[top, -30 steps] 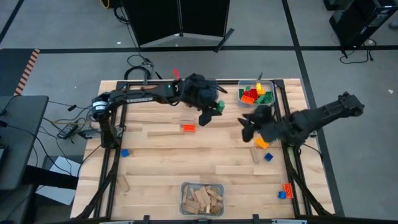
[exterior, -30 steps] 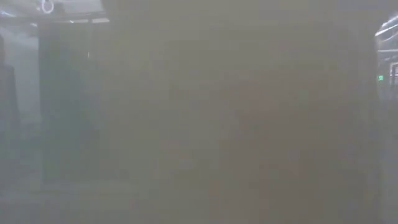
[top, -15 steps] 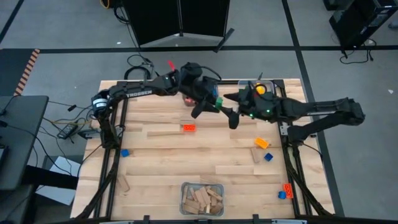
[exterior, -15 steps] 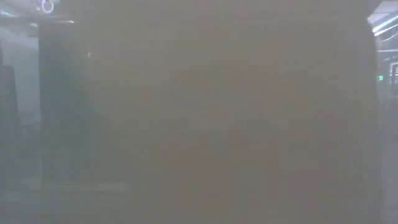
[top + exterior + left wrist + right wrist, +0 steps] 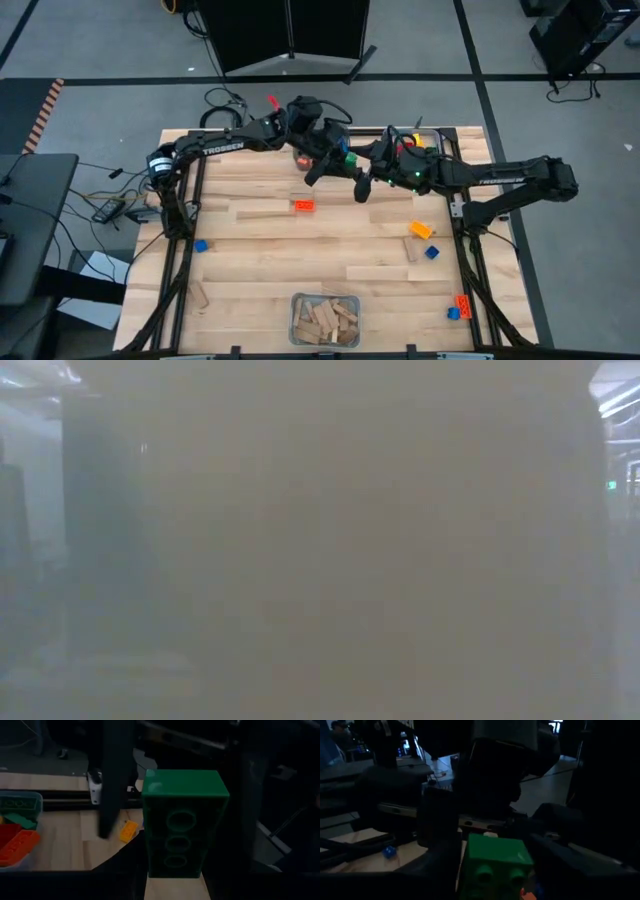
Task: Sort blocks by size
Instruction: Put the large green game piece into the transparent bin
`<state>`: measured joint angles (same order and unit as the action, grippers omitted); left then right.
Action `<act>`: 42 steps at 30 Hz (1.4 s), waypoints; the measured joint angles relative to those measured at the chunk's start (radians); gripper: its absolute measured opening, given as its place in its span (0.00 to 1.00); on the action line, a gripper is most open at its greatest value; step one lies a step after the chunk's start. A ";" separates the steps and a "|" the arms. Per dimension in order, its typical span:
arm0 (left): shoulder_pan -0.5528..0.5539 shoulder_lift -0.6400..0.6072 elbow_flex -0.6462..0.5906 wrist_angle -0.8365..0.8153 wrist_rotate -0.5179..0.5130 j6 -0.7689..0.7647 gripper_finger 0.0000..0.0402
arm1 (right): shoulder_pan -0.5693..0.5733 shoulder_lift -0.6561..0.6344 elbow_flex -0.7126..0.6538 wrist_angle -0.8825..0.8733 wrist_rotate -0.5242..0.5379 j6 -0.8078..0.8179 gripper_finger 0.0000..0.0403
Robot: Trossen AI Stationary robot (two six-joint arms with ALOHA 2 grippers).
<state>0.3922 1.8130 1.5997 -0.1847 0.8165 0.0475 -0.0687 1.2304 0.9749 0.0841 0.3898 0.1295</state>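
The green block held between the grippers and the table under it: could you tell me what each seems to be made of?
Green block: apparently moulded plastic, smooth and slightly glossy, with round sockets on one face. Table: looks like pale wooden planks, judging by visible seams and matte grain.

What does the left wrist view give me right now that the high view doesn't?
Only the left wrist view shows the green brick close up, round sockets facing the camera, held between the left gripper's dark fingers. Only the high view shows the whole table, the right gripper reaching in beside the left gripper, and the bin of wooden blocks. Both show the orange brick lying on the table.
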 joint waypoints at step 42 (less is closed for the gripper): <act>0.160 -0.002 0.001 -0.068 -0.089 -0.108 0.60 | -0.300 -0.020 0.081 -0.348 0.122 0.269 0.38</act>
<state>0.5520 1.8111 1.6009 -0.2524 0.7279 -0.0601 -0.3690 1.2104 1.0562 -0.2641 0.5113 0.3988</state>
